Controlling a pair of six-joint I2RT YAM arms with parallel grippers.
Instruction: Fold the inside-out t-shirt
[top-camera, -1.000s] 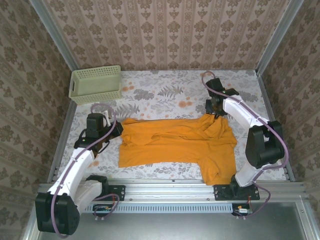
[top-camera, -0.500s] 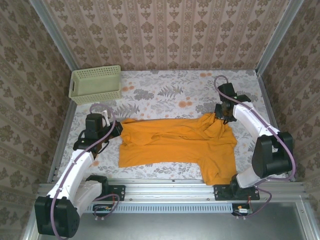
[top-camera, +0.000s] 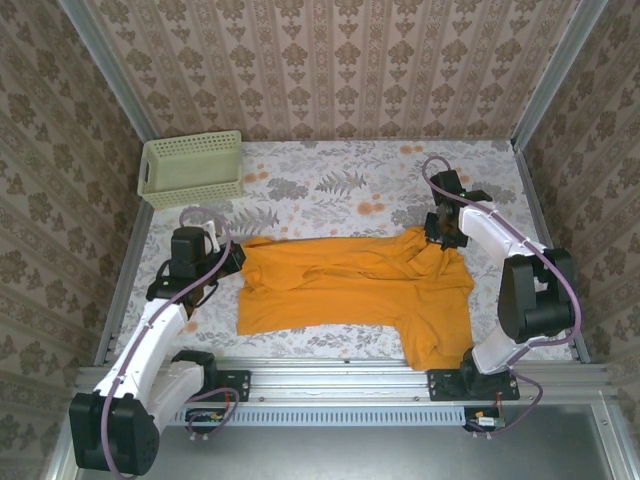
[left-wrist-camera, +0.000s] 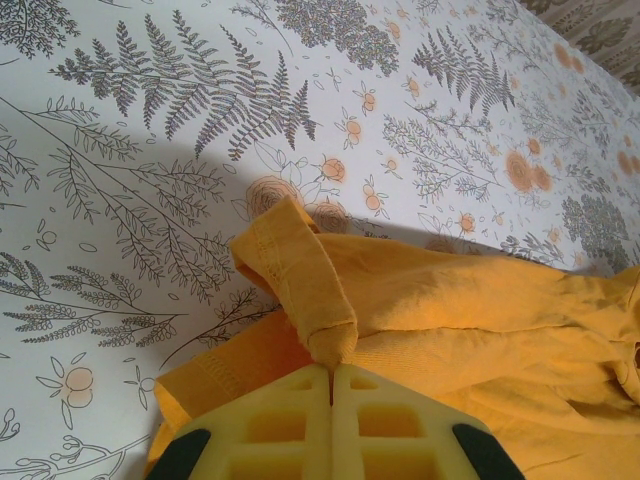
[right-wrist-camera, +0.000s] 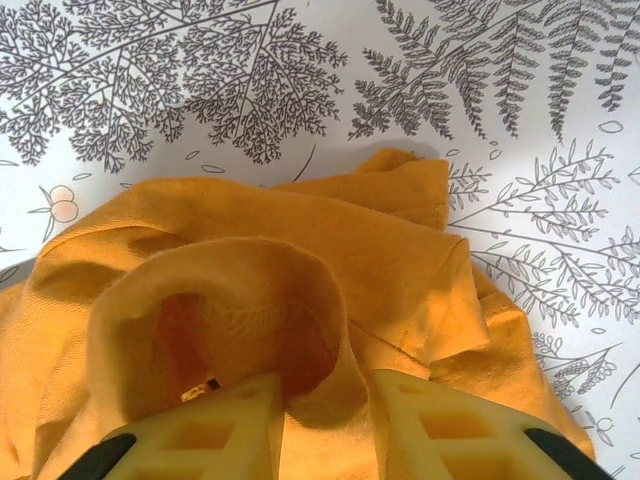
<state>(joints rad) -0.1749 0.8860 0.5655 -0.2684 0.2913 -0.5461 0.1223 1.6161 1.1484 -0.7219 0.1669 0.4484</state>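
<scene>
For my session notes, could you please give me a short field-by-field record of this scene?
surface: table with a fern and flower print
garment: orange t-shirt, spread crumpled between the two arms
left claw: shut on a fold at the t-shirt's edge
right claw: fingers on either side of a raised cloth fold, gap between them
basket: pale green basket, far left corner, apart from the t-shirt

Open tabletop (top-camera: 330, 175) behind the t-shirt (top-camera: 350, 285), from basket (top-camera: 192, 168) across to right wall. Basket blocking far left corner behind the shirt. Narrow bare strips left and right of the shirt, each occupied by an arm. Enclosure walls bounding three sides.
</scene>
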